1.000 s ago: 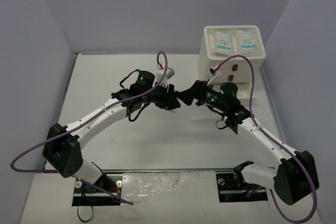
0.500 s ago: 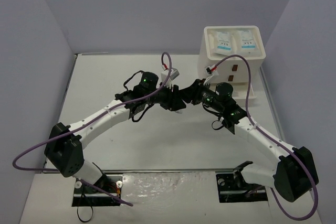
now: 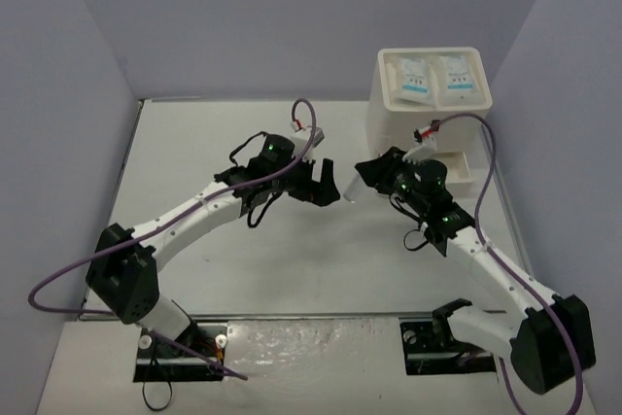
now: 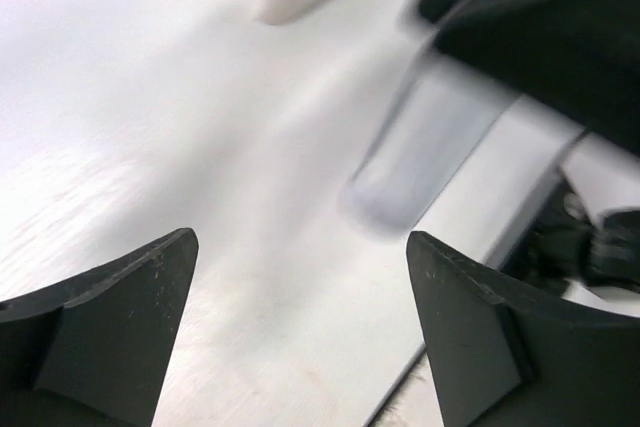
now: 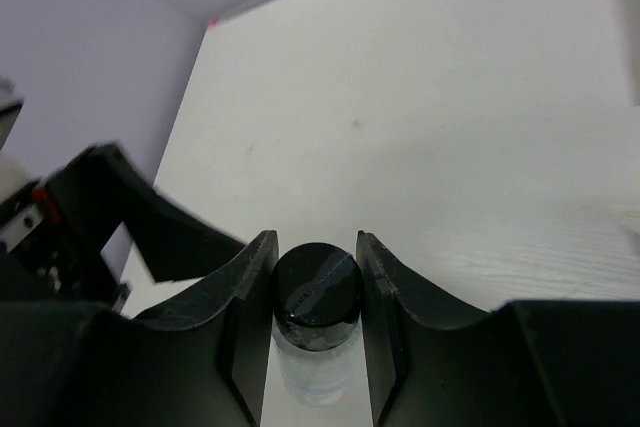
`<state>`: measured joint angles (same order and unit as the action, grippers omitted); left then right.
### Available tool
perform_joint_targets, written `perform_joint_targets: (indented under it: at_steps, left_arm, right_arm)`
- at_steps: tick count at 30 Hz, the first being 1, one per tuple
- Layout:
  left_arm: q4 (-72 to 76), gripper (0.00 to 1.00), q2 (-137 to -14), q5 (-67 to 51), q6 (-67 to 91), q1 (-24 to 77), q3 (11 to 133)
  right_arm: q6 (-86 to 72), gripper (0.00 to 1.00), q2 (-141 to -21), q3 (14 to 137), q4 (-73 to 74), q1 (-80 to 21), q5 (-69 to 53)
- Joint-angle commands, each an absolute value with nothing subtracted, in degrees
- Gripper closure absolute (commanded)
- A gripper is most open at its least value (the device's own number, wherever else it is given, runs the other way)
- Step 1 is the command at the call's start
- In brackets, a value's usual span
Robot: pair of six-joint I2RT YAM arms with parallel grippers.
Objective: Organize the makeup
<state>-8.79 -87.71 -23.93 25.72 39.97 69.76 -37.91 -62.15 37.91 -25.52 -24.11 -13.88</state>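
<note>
A small clear vial with a black cap (image 5: 318, 295) is held between the fingers of my right gripper (image 5: 316, 282), which is shut on it. From above, the vial (image 3: 352, 188) sticks out to the left of the right gripper (image 3: 362, 178), above the table's middle. My left gripper (image 3: 327, 185) stands open just left of it, not touching it. In the left wrist view the blurred vial (image 4: 420, 147) hangs beyond the wide-apart jaws of the left gripper (image 4: 300, 287). Two white sachets with blue print (image 3: 410, 78) (image 3: 458, 76) lie on top of the box.
The white three-drawer box (image 3: 389, 119) stands at the back right, with a drawer (image 3: 459, 170) pulled out beside my right arm. Purple cables loop over both arms. Grey walls close in the table on the left, back and right.
The left gripper has opened and let go of the vial. The right gripper has shut on it and drawn back to the right, towards the box.
</note>
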Motion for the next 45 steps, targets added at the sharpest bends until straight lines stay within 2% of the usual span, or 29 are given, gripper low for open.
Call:
perform_joint_targets:
  at_steps: [1,3,7,11,16,19,25,28,31,36,45]
  left_arm:
    - [-18.72,0.08,-79.01,-4.27,23.38,36.53,72.34]
    - [-22.44,0.03,-76.57,4.19,22.56,35.58,72.41]
    - [-30.36,0.03,-70.36,13.39,20.7,32.13,72.16]
    - [-34.56,0.03,-64.61,15.23,17.39,26.2,70.85]
    - [-34.24,0.03,-59.6,16.67,15.23,23.62,66.61]
    - [-32.84,0.03,-57.48,16.29,15.48,23.1,63.05]
    - [-33.39,0.03,-57.21,14.94,15.64,21.8,61.87]
    - [-33.19,0.03,-56.84,13.63,15.78,21.03,61.87]
    - [-32.9,0.03,-56.25,12.27,15.88,20.18,61.46]
    - [-32.76,0.03,-55.37,11.23,15.63,19.49,61.0]
    - [-32.36,0.03,-55.48,9.37,15.4,18.72,60.93]
  right_arm:
    - [-45.79,1.0,-56.9,35.33,-26.69,-14.33,-0.83]
    - [-49.11,1.0,-56.74,35.0,-25.53,-10.06,3.33]
    - [-55.27,1.0,-60.24,35.29,-25.36,-2.6,5.93]
    - [-60.09,1.0,-67.93,37.87,-27.44,2.07,5.66]
    - [-65.33,0.98,-75.94,41.45,-28.3,3.69,6.72]
    - [-67.91,0.86,-79.98,43.13,-29.9,4.41,6.67]
    - [-65.92,0.42,-81.74,47.36,-27.08,5.98,4.22]
    - [-59.8,0.23,-80.55,48.57,-23.81,6.53,2.34]
    - [-50.92,0.11,-79.24,50.06,-19.97,6.92,-1.49]
    - [-29.6,0.07,-75.79,50.55,-11.58,6.86,-9.35]
    - [-17.1,0.12,-72.62,42.65,-9.37,6.94,-13.76]
